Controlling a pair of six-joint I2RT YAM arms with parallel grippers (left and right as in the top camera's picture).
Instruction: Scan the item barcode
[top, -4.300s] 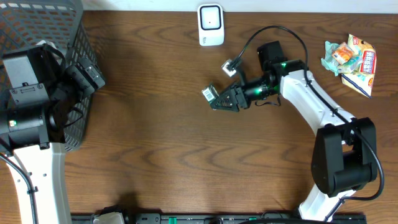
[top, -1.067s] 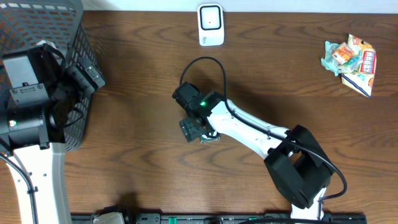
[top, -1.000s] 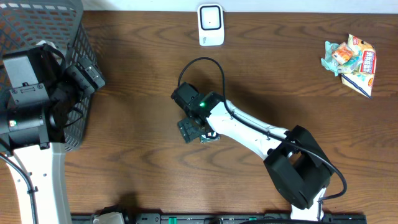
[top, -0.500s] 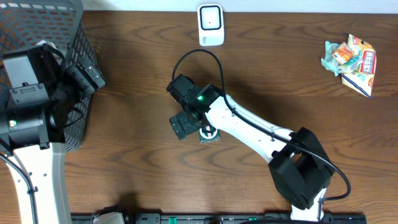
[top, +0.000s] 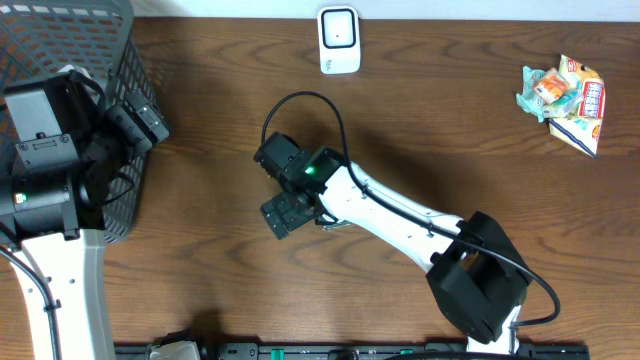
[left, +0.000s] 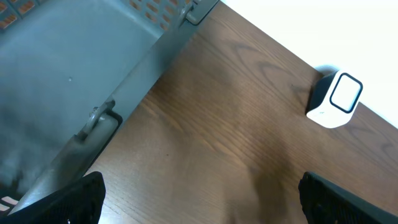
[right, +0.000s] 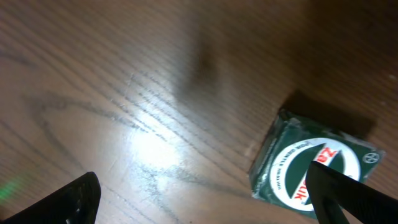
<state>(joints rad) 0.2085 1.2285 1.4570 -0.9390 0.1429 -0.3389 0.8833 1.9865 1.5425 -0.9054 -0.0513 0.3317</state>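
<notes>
Overhead: high, straight down, whole table (top: 200, 250) in frame. Left wrist: oblique, mid-range, past basket (left: 74, 56) wall toward scanner (left: 336, 99); both also seen overhead. Right wrist: very near, facing down at wood grain, green box (right: 305, 168) at lower right

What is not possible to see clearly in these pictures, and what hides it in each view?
1. Green box: in the overhead view the right arm mostly covers it; in the right wrist view its label is sharp but partly covered by a gripper finger; no barcode shows.
2. Basket contents: overhead, the left arm hides part; the left wrist view shows one blurred part.
3. Snack packets: print too small overhead.
</notes>
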